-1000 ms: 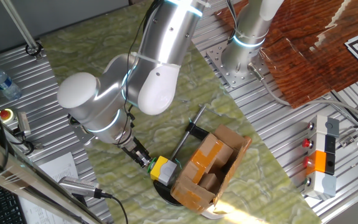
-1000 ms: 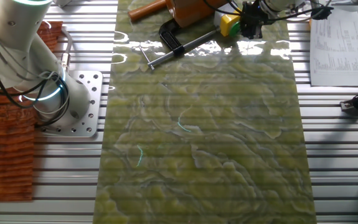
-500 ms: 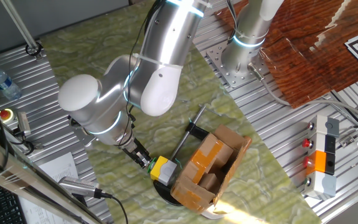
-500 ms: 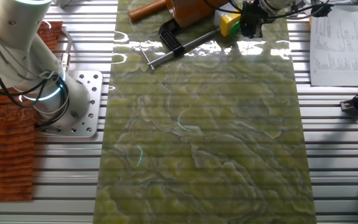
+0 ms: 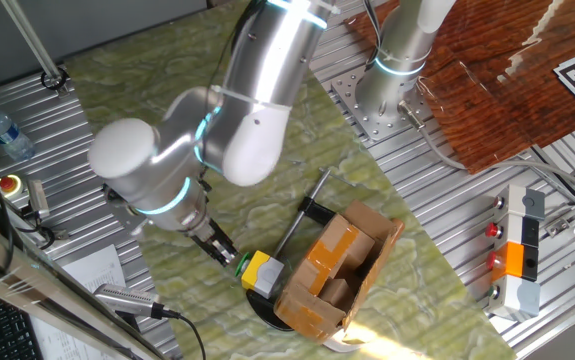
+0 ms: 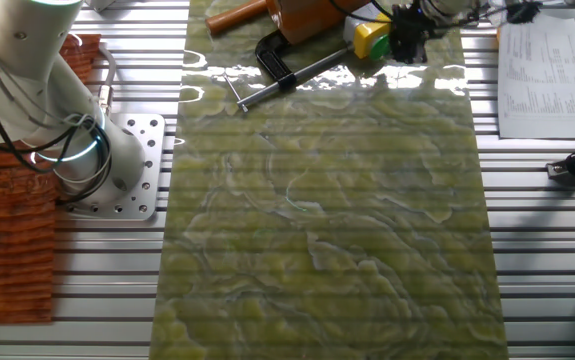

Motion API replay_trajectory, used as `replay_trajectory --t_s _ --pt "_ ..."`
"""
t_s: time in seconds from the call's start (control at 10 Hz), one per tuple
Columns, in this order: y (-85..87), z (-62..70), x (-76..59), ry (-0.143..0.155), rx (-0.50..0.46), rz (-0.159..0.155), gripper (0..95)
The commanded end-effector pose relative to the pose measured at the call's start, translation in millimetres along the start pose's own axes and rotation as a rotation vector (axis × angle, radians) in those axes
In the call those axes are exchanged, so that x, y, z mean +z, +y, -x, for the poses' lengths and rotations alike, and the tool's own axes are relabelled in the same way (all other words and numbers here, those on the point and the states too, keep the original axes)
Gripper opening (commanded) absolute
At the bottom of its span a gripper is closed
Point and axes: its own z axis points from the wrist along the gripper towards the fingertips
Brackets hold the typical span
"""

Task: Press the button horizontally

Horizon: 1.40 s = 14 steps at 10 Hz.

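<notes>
Fingers are seen low over the counter, tips pointed nearly straight down beside the green button. Button sits just ahead of the fingertips on the side of the yellow box; contact can't be told. Finger opening can't be told. Cardboard box sits beyond the yellow box.
</notes>
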Motion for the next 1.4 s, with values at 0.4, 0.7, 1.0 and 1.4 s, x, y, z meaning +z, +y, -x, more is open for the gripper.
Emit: replay_trajectory --t_s 0.4,0.7,1.0,1.4 --pt "-16.1 5.0 -6.5 0.001 0.012 -0.019 0.0" --pt "-44.3 7.8 -24.2 0.001 0.043 -0.066 0.0" --pt "-87.4 3.3 -54.7 -0.022 0.059 -0.102 0.0" --pt "-135.4 -16.3 -88.9 -0.099 0.158 -0.229 0.0"
